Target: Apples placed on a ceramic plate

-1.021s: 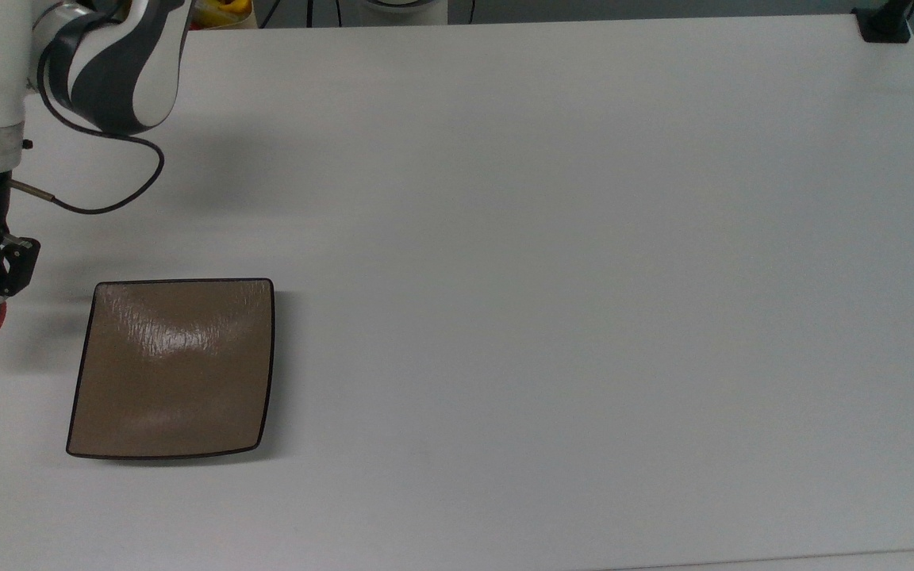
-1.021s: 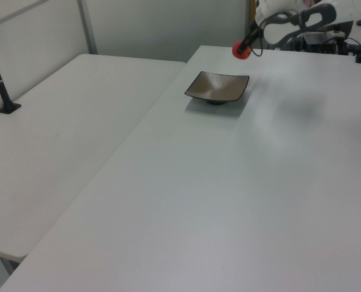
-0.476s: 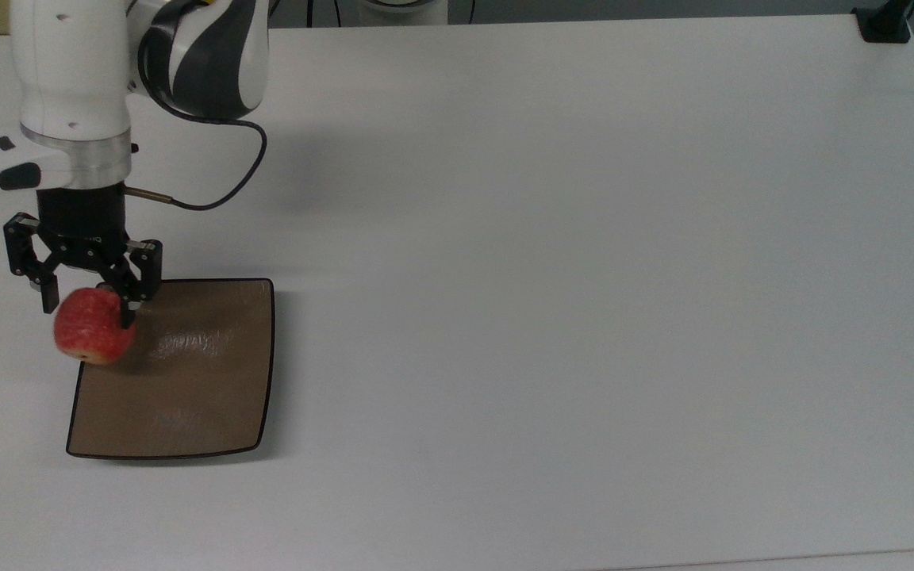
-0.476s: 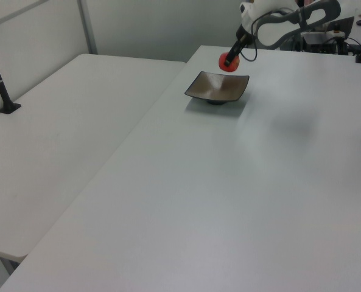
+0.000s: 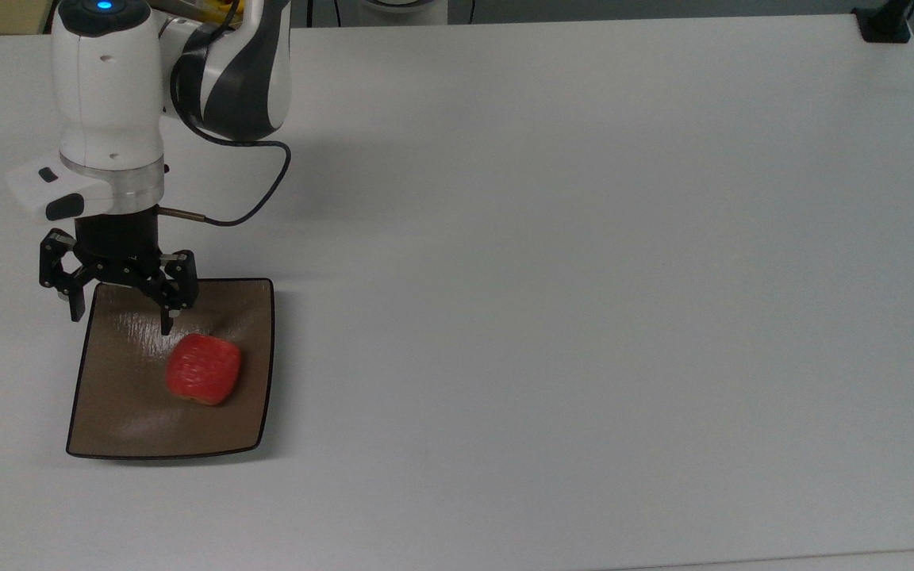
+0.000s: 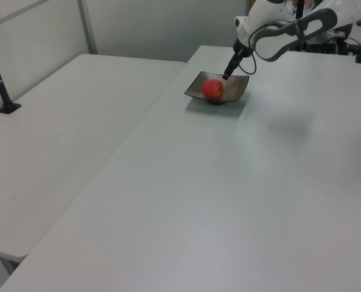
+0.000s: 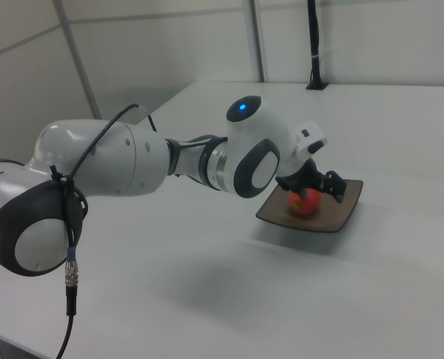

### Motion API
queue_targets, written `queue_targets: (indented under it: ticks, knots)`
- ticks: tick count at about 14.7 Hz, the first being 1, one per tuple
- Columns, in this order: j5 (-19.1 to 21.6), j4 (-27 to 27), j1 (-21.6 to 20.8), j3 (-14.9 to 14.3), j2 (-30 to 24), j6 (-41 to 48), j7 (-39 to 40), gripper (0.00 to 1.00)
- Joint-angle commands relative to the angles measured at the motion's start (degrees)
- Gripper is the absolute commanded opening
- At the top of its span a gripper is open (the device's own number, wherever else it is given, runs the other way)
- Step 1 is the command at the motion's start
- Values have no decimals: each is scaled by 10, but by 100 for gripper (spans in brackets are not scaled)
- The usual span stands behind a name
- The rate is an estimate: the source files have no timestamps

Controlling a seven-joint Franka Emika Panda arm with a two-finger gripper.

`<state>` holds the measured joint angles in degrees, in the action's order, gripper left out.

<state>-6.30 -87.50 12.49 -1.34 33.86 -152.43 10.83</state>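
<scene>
Red apple (image 5: 203, 369) sits on the brown ceramic plate (image 5: 120, 404), lower left of the top view, right of the plate's centre & touching nothing else. Plate is square w/ thin dark rim, flat on the white table (image 5: 584, 277). Gripper (image 5: 120, 312) hangs over the plate's upper edge, fingers spread wide & holding nothing; one fingertip (image 5: 166, 325) is just above-left of the apple, clear of it, the other is off the plate's upper-left corner. White arm (image 5: 112, 95) w/ grey-striped link fills the upper left; black cable loops off the wrist.

Left view: plate (image 6: 234, 88) is upper centre of the frame w/ the apple (image 6: 213, 89) inside, toward its left side. Gripper (image 6: 227, 73) points down at the plate's far edge, just above-right of the apple. Arm (image 6: 290, 24) reaches in from upper right. A 2nd white table (image 6: 64, 134) abuts on the left, black post at its far-left edge.

Right view: arm (image 7: 124, 161) spans from lower left to centre, blue light on the joint. Gripper (image 7: 311, 183) is right of centre, fingers apart, in front of the apple (image 7: 305, 202), which rests on the plate (image 7: 341, 213).
</scene>
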Motion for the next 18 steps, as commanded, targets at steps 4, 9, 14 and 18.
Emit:
queue_targets:
  ticks: [4,9,14,18]
  knots:
    - [-12,-6,5,-5,-28,75,-11,100]
    - [-13,-7,9,-4,-93,293,34,100]
    - [-12,-40,-3,-4,-178,433,44,100]
    - [-3,-98,-44,-4,-272,480,-31,100]
